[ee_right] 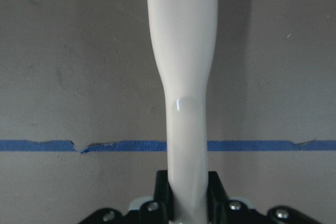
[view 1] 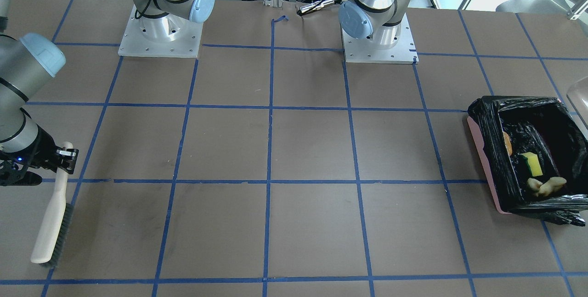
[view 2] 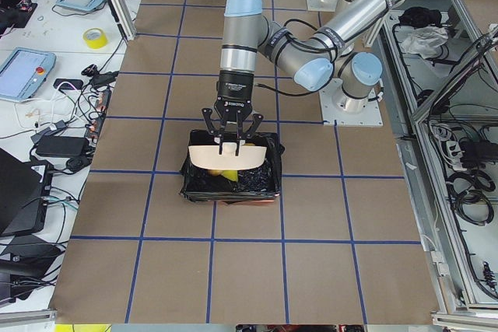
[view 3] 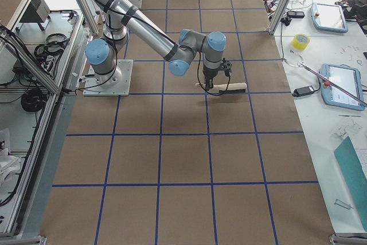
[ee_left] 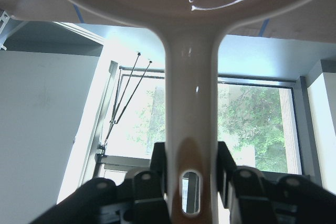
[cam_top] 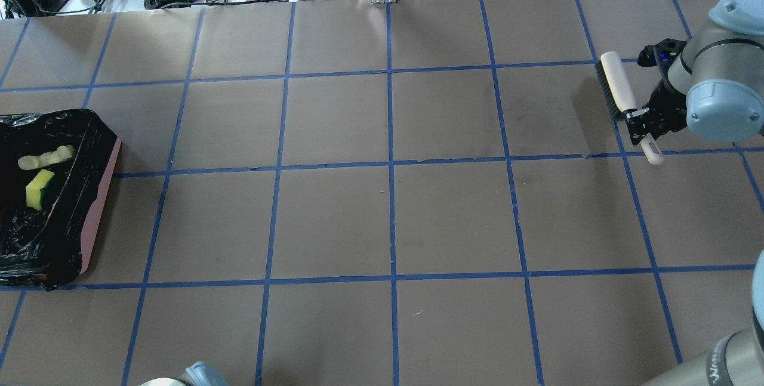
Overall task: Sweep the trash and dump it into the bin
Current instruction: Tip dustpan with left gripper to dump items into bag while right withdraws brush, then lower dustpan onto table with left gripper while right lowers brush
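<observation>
Trash [view 1: 533, 164] dumped in the bin [cam_top: 100, 207]
Left gripper [ee_left: 191, 169] grips the dustpan [ee_left: 191, 93] over the bin; right gripper [ee_right: 187, 195] grips the brush [view 1: 50, 223] far aside. Next, seemingly: set tools down.

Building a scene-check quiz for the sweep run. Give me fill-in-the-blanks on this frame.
1. The right gripper is shut on the handle of the ____.
2. The yellow sponge lies inside the bin, which is lined with a ____ bag.
3. The left gripper holds the ____ by its handle, over the bin.
Missing words: brush; black; dustpan.
</observation>
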Motion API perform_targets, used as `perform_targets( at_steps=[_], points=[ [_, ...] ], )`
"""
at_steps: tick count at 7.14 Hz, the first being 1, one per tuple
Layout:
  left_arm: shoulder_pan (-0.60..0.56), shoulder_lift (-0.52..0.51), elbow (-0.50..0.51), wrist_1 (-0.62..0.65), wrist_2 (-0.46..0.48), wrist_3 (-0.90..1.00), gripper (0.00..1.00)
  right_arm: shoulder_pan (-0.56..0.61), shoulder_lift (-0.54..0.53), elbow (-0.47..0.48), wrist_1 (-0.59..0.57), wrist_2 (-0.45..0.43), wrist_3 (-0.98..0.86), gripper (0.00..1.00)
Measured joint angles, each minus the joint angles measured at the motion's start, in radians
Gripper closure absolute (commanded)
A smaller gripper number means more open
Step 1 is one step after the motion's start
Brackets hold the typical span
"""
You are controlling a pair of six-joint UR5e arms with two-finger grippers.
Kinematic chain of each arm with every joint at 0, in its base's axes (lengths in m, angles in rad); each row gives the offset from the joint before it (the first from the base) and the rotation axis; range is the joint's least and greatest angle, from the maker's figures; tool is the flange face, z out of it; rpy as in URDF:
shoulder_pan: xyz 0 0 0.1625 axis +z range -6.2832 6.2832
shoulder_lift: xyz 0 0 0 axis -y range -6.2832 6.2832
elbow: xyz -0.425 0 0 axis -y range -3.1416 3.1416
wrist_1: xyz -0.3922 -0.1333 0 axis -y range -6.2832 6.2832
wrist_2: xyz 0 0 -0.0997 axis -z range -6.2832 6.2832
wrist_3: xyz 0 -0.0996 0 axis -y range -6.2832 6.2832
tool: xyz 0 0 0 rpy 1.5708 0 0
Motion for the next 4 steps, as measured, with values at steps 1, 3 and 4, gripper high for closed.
perform_targets(
  at_steps=[1, 3, 4],
  points=[
    [-0.035, 0.000, 0.001, 0.032, -0.058, 0.021, 1.00, -0.001, 0.000, 0.009, -0.004, 0.003, -0.004, 1.00],
    [-0.154, 0.000, 0.000, 0.028, -0.214, -0.059, 1.00, -0.001, -0.002, 0.012, 0.021, 0.010, -0.002, 1.00],
    [-0.210, -0.002, -0.003, -0.021, -0.288, -0.193, 1.00, -0.001, -0.005, 0.009, 0.042, 0.011, 0.002, 1.00]
  ],
)
